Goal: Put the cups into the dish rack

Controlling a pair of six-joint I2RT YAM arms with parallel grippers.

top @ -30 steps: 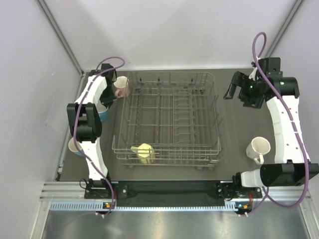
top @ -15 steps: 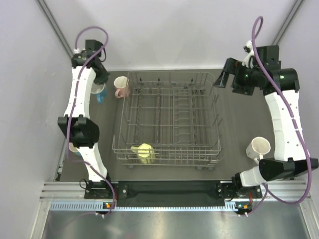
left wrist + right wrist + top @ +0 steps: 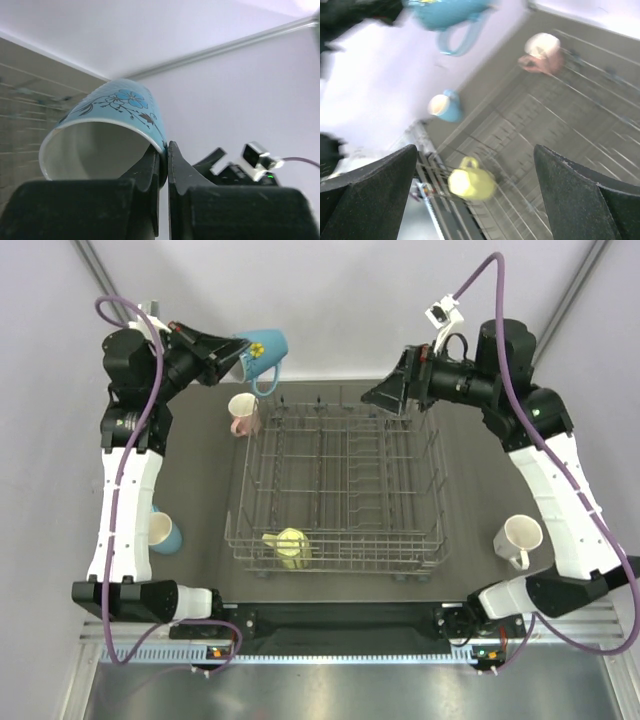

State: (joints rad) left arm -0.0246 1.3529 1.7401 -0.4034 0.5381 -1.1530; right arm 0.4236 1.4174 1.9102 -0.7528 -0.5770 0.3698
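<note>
My left gripper [image 3: 236, 358] is raised high over the table's back left corner. It is shut on the rim of a blue mug with a flower pattern [image 3: 263, 350], and in the left wrist view one finger [image 3: 176, 170] sits outside the wall of the blue mug [image 3: 112, 107], the other inside. The grey wire dish rack [image 3: 370, 545] fills the table's middle, with a yellow mug [image 3: 288, 545] lying in its front left corner. My right gripper [image 3: 385, 395] hovers open and empty above the rack's back edge. A pink mug [image 3: 242, 412] stands by the rack's back left corner.
Another blue mug [image 3: 162, 532] stands on the table left of the rack. A white mug [image 3: 520, 538] stands to its right. The right wrist view looks down on the rack [image 3: 570, 125], the yellow mug [image 3: 470, 182] and the pink mug [image 3: 542, 50]. Walls enclose the table on three sides.
My left arm has lifted the flowered blue mug from the table's left side up and toward the back. My right arm has swung left over the rack's back edge, still open.
</note>
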